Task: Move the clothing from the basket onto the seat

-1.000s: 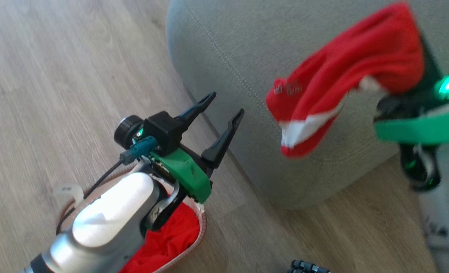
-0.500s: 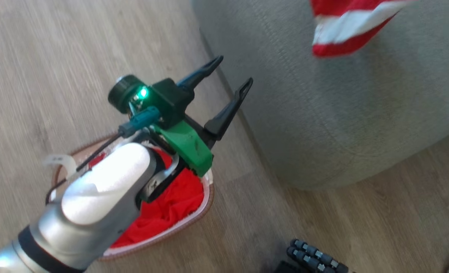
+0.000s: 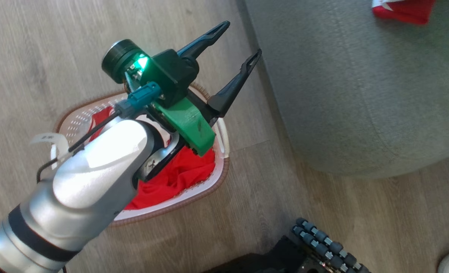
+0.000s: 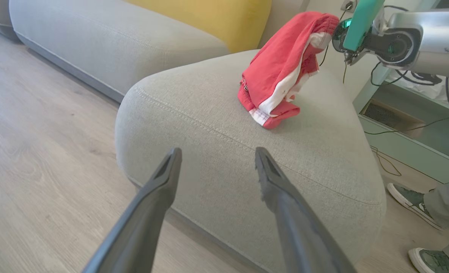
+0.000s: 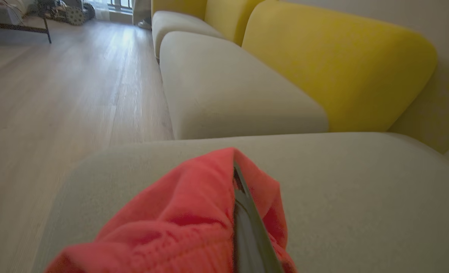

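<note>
The wood floor (image 3: 38,45) is the biggest thing here. On it, to the right, sits the big grey-green seat (image 3: 361,94) with a pale sewn line near its edge. Behind the seat are yellow back cushions (image 5: 342,64).

The left arm (image 3: 95,178) is silver and white. It reaches up from the near left and slants to the far right, over the basket (image 3: 76,121). The basket stands on the floor, just left of the seat. One red garment (image 3: 182,170) lies bunched inside it.

The other red garment (image 4: 281,64), with white stripes, hangs from the right gripper (image 5: 235,170). Its low end seems to touch the top of the seat. That claw is pinched closed on the cloth, and the cloth folds over its dark fingers. The right arm comes in from the far right, above the seat.

The left gripper (image 3: 242,38) is wide open and holds nothing. It points at the near edge of the seat.

A person's green shoes (image 4: 410,199) stand on the floor right of the seat.

A white tag (image 3: 48,138) on the left arm's cable has tiny marks, too small to read. A dark mark on the hanging garment cannot be read either.
</note>
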### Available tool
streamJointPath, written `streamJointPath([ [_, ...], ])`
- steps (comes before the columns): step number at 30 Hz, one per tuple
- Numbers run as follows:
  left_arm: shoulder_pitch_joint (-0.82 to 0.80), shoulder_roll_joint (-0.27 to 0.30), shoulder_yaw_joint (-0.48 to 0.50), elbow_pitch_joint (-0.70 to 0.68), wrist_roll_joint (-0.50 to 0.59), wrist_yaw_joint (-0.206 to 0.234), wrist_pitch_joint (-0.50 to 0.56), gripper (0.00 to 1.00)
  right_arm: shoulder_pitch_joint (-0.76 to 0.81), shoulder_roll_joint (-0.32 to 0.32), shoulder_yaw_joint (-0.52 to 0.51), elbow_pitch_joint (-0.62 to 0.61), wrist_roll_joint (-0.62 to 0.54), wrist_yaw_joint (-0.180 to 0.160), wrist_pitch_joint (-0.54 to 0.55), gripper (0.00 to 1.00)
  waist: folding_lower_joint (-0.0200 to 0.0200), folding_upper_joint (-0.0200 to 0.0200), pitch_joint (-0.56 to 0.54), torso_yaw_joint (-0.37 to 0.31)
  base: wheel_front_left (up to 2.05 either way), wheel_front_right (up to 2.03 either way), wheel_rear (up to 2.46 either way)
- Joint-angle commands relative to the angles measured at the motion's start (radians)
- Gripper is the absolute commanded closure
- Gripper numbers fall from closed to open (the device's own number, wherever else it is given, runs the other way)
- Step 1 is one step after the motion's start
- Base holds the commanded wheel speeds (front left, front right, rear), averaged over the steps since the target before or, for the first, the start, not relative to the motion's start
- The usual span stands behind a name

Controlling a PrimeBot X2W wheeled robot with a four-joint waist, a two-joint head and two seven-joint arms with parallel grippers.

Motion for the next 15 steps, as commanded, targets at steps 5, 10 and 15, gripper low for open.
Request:
streamJointPath([
  [5, -0.043, 0.004, 0.023, -0.023, 0.011, -0.005, -0.005, 0.0, -0.045, -0.05, 0.068, 0.145, -0.029, 0.007, 0.097, 1.0, -0.0003, 0.0, 0.028, 0.043, 0.0, 0.0, 0.0],
  [10, -0.035, 0.001, 0.026, -0.01, 0.003, -0.002, -0.023, 0.0, -0.056, -0.071, 0.147, 0.245, -0.045, 0.007, 0.206, 1.0, -0.0003, 0.0, 0.015, 0.065, 0.0, 0.0, 0.0],
  [15, -0.021, -0.005, 0.026, 0.003, -0.005, 0.002, -0.041, 0.0, -0.058, -0.077, 0.197, 0.282, -0.012, 0.007, 0.263, 0.2, -0.0003, 0.0, -0.018, 0.07, 0.0, 0.0, 0.0],
])
